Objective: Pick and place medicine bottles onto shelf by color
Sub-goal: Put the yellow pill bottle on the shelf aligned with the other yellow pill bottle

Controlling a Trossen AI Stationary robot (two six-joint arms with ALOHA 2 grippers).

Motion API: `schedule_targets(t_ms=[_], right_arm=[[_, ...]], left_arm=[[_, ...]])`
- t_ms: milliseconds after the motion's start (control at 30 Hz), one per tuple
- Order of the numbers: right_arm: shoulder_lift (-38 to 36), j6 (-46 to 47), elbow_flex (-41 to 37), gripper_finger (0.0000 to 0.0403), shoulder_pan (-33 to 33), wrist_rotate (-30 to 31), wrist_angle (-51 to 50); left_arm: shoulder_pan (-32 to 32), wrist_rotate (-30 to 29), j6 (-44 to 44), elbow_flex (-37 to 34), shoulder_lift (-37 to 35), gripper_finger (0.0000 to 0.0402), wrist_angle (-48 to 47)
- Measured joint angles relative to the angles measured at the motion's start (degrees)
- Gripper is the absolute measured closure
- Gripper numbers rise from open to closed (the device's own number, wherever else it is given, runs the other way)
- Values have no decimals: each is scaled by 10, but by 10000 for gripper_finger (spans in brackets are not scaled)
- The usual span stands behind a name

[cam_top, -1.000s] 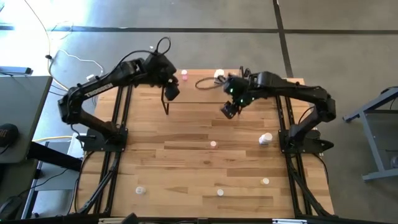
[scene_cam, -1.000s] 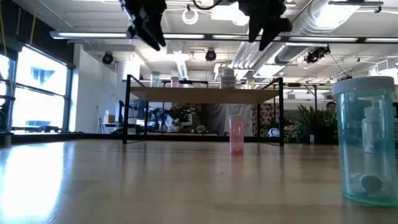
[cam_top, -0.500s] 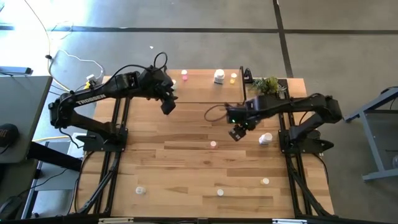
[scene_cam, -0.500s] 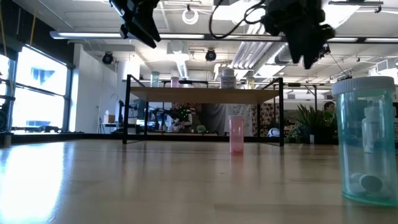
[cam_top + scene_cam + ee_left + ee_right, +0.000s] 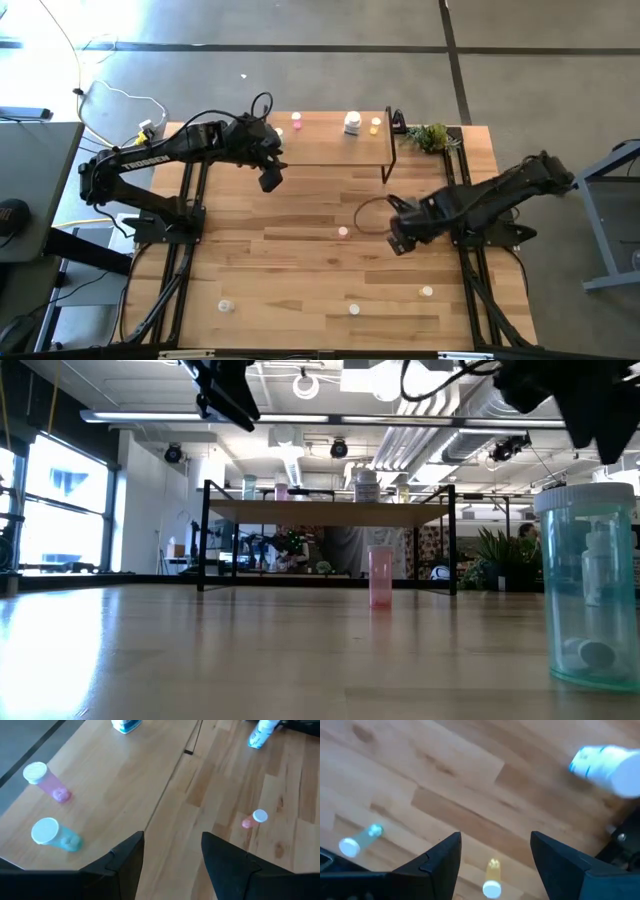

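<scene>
The shelf (image 5: 330, 145) stands at the table's far middle. On it are a pink bottle (image 5: 297, 120), a larger white bottle (image 5: 352, 123) and a yellow one (image 5: 375, 125). The left wrist view shows a pink bottle (image 5: 47, 782) and a teal bottle (image 5: 55, 834) upright on the shelf top. A small pink bottle (image 5: 343, 232) stands on the table. My left gripper (image 5: 268, 180) hangs open and empty above the shelf's near left edge. My right gripper (image 5: 397, 240) is open and empty over the table's right middle. Below it are a larger white bottle (image 5: 607, 765), a teal bottle (image 5: 360, 840) and a yellow bottle (image 5: 492, 882).
Small bottles stand near the table's front edge (image 5: 227, 305), (image 5: 353, 309), (image 5: 427, 292). A green plant (image 5: 432, 137) sits at the far right beside the shelf. In the low view a teal bottle (image 5: 590, 590) stands close to the camera and a pink one (image 5: 380, 575) before the shelf.
My right gripper has swung away from the shelf toward the table's near and right edges, over the right middle of the table, staying open. My left gripper has moved a little toward the near edge, off the shelf's left end.
</scene>
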Motion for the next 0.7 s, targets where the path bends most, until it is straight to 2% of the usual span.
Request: schedule_targets(t_ms=[267,700], right_arm=[[1,35,-19,174,101,-9,33],[2,146,-114,174,228,-17,157]], left_arm=[[-25,0,-38,0,0,215,-1],[-69,-19,-95,0,0,215,7]])
